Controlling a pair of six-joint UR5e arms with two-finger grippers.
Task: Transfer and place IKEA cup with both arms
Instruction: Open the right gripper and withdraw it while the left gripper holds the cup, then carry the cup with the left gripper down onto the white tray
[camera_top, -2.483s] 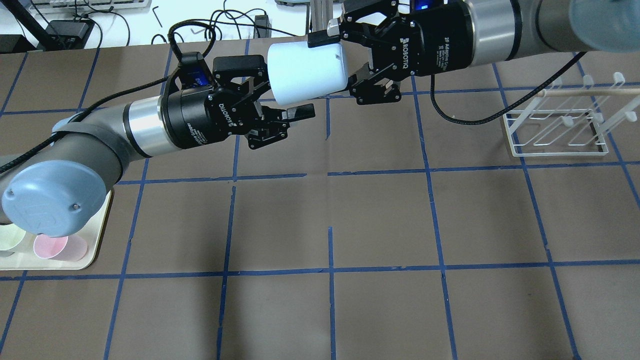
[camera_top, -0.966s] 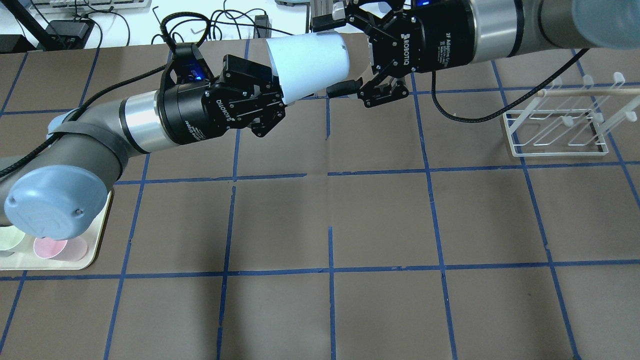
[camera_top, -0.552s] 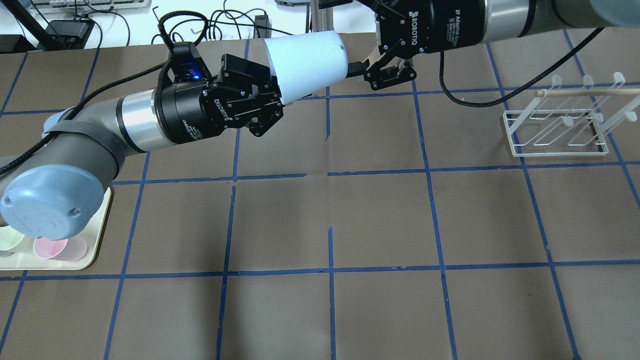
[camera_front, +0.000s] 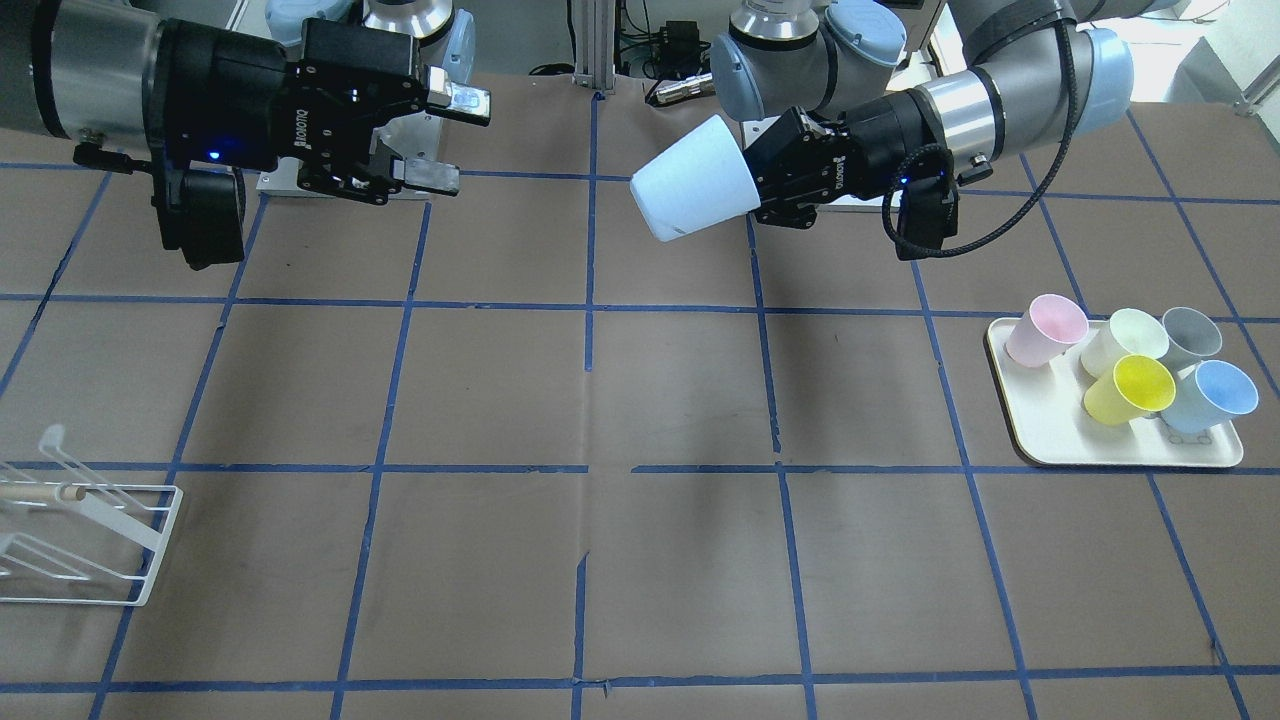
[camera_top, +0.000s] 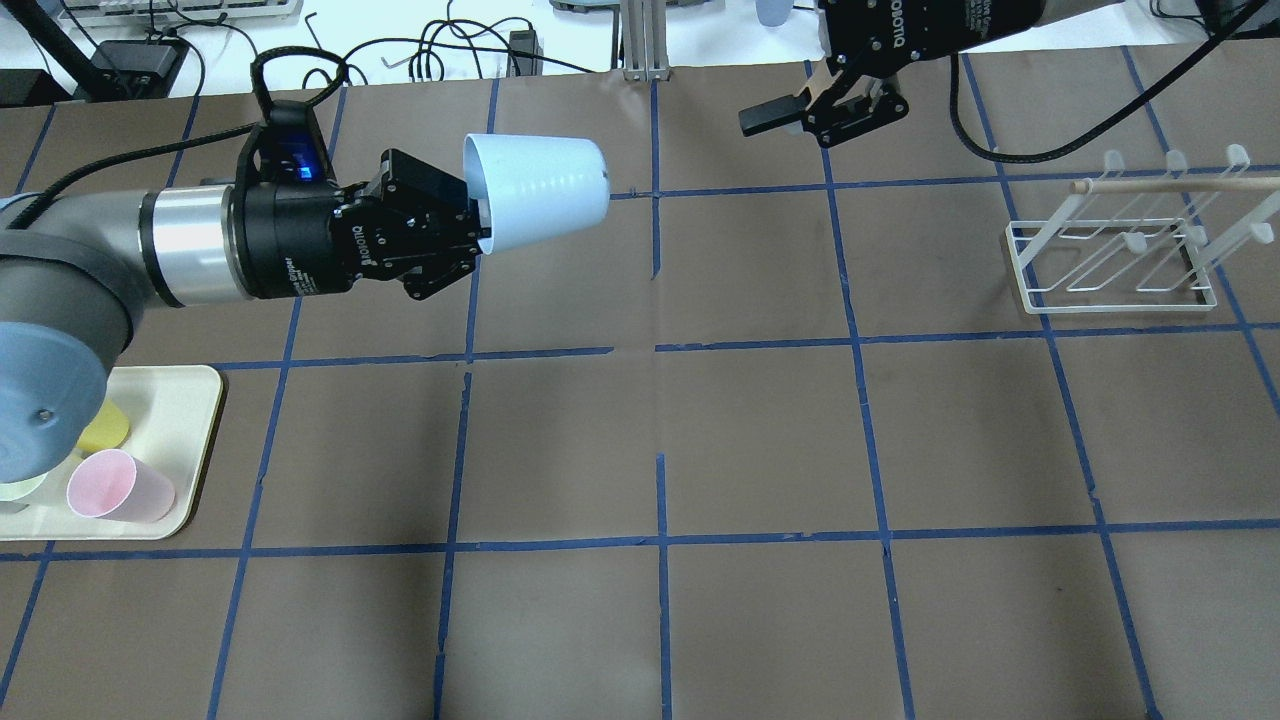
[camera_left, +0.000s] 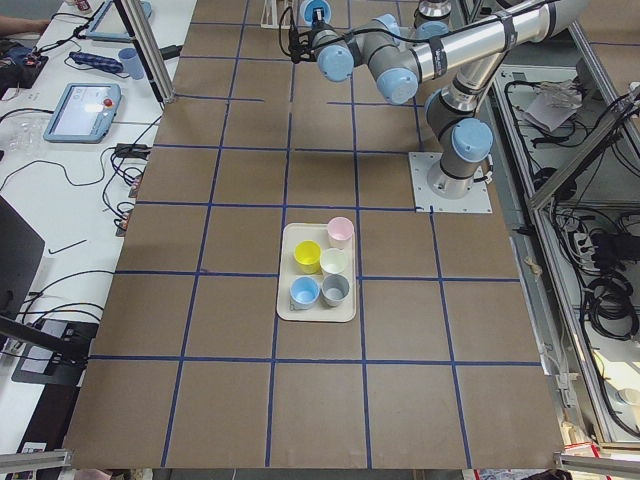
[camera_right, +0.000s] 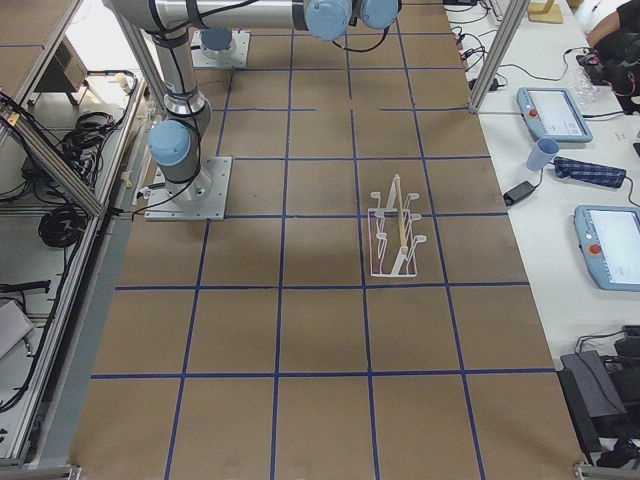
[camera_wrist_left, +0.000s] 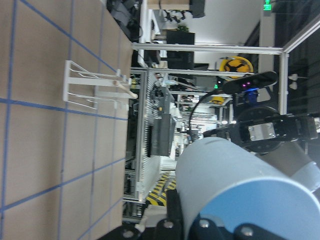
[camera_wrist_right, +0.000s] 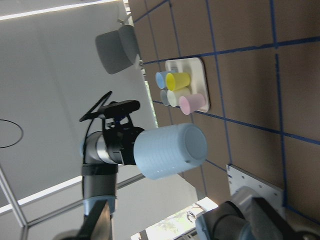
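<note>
One cup is up in the air: the IKEA cup (camera_top: 540, 190) lies on its side, high over the desk (camera_top: 760, 430). The left arm (camera_top: 190, 245) pinches the rim end in its jaws. The cup's flat bottom points across at the right arm (camera_front: 90, 70). That arm's jaws are spread wide and hold nothing (they are well apart from the cup). The desk is flat brown paper with lots of room, and a white rack (camera_top: 1110, 260) stands on the right arm's side.

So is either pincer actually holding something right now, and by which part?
Yes: the left pincer holds the pale blue cup by its wide open rim, base pointing away. The right pincer is open and holds nothing.
</note>
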